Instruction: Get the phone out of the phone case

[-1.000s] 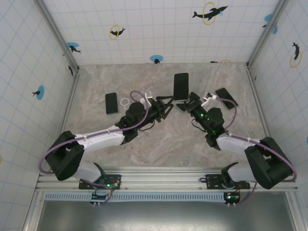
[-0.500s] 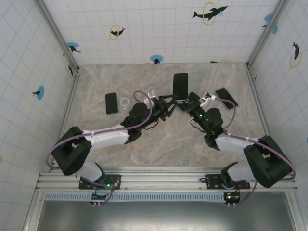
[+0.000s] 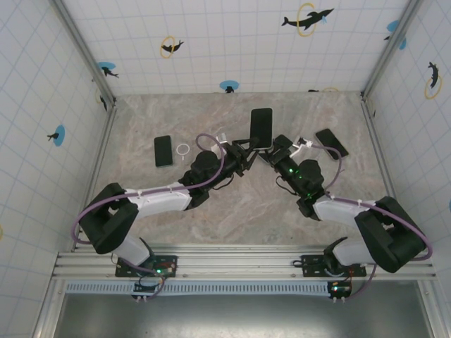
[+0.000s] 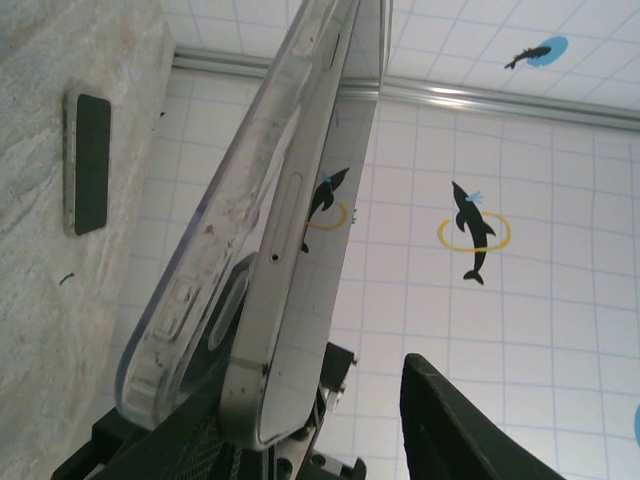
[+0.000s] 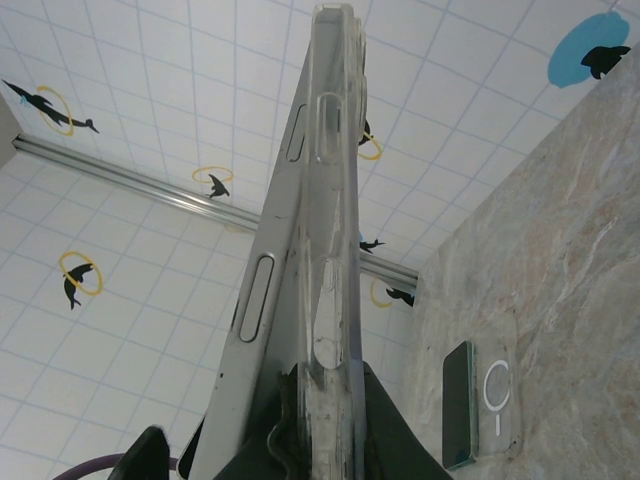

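The silver-edged phone [image 3: 262,127] stands on end above the grey marbled table [image 3: 232,211], just above centre of the overhead view. It is tilted out of a clear plastic phone case [image 4: 215,260] at the bottom end. In that view its dark face hides the case.

The right gripper [image 3: 271,150] meets it from the lower right. Its own camera shows the black fingers [image 5: 385,435] pinched together on the case's [image 5: 330,200] bottom end. The phone's metal edge [image 5: 270,280] runs alongside on the left. The fingers cover the contact, so whether the pads also press the metal is hard to tell.

The left gripper [image 3: 246,150] comes in from the lower left. In its wrist view the jaws stand apart around the phone [image 4: 300,250]. One dark finger [image 4: 470,430] at lower right shows a clear gap to the metal edge. The other finger is cut off at the lower left corner behind the case.

The top of phone and case runs out of the left wrist frame only.

A black phone [image 3: 163,151] lies flat at left. A second clear case with a white ring [image 3: 183,148] lies just beside it. Another dark phone [image 3: 331,142] lies at right, partly behind the right arm's cable.
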